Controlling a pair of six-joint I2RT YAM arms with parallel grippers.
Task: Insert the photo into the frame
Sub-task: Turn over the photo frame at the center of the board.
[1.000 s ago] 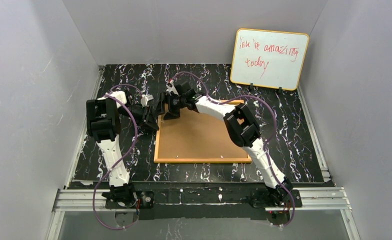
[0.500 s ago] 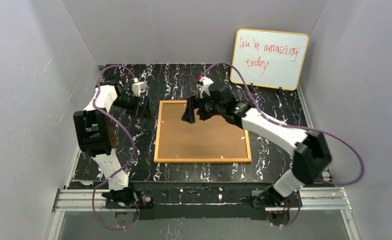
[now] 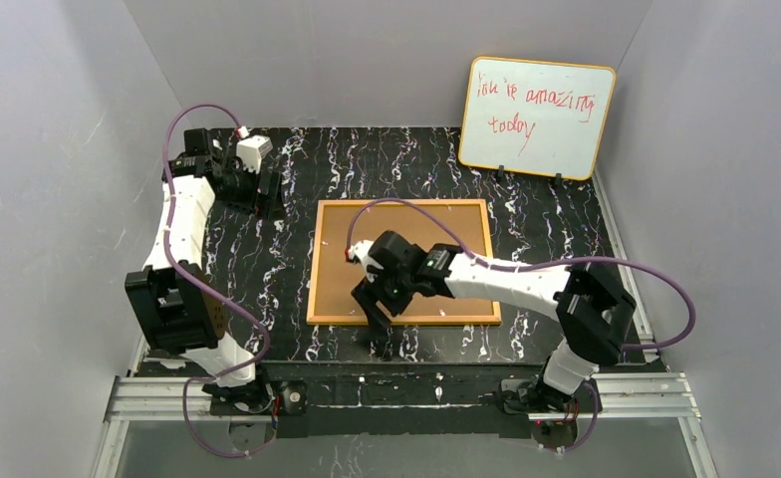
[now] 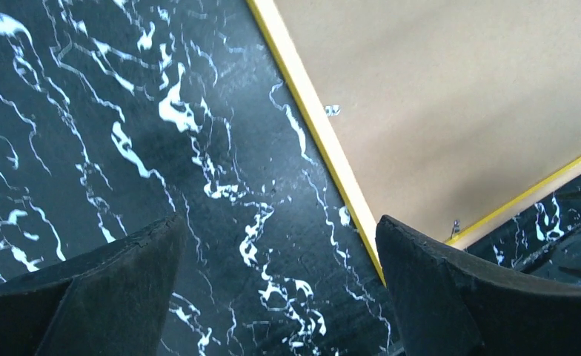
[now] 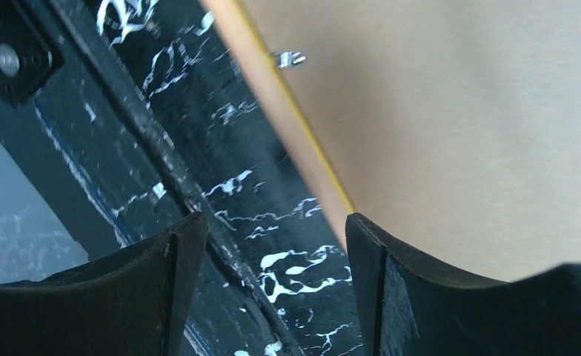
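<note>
The frame (image 3: 490, 239) lies back-up at centre; left jaws wide open, empty, upper left; right jaws likewise over its lower-left edge.

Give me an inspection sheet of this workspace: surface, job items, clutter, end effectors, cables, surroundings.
Surface: black, white-veined table.
Job's things: frame lies back side up, brown backing board in it, metal tabs along the rim; photo not seen.
Clutter: nothing seen.
End effectors: left end effector open, empty, beyond the frame's far left corner; right end effector open, empty, at the frame's near edge.
Cables: purple cables loop off both arms.
Surroundings: grey walls; whiteboard with red writing, back right; metal rail in front.
</note>
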